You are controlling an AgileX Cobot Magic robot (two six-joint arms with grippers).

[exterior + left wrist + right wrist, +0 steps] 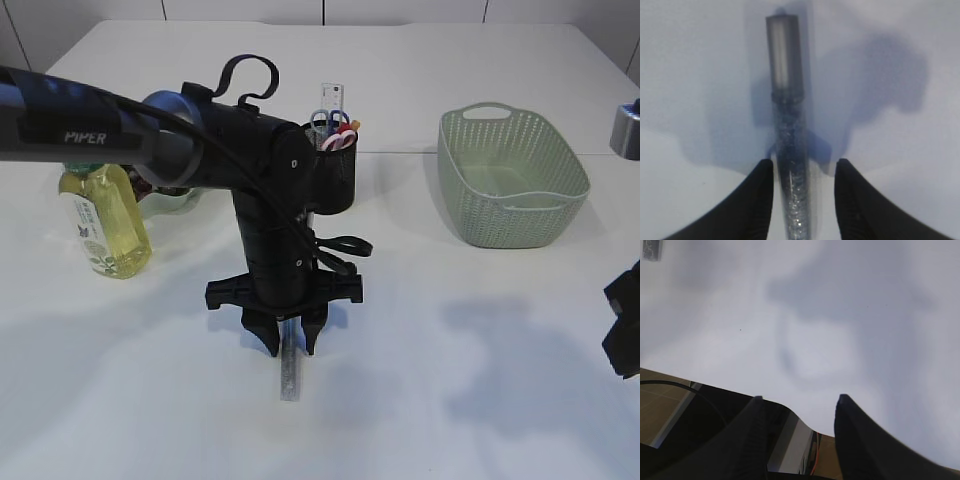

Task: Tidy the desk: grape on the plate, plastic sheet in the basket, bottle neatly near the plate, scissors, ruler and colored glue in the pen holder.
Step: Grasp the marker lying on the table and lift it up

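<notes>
Fingers (pixel 757 200) of the left arm stand parted on either side of the colored glue (pixel 790 150), a slim tube with a pale grey cap and glittery dark contents lying flat on the white bench (pixel 690 75). In the left wrist view a sliver of bench shows between each finger and the tube, so they straddle it without clearly touching it. In the exterior view the left gripper (pixel 290 345) points straight down over the near end of the tube's upper part, and the rest of the glue (pixel 289 375) pokes out toward the camera.

Behind the arm stands the black pen holder (pixel 340 165), with the scissors (pixel 333 122) and the clear ruler (pixel 334 97) upright inside it. At left the bottle (pixel 105 225) of yellowish liquid stands upright, just in front of a plate (pixel 170 200) that the arm mostly hides; what lies on it cannot be told. The green basket (pixel 512 180) sits to the right, well apart from the pen holder.

On the right arm, the fingers (pixel 752 435) are also spread apart, with nothing between them, hanging over the bench edge. In the exterior view only a dark part of the right gripper (pixel 625 320) shows at the frame's right border.
</notes>
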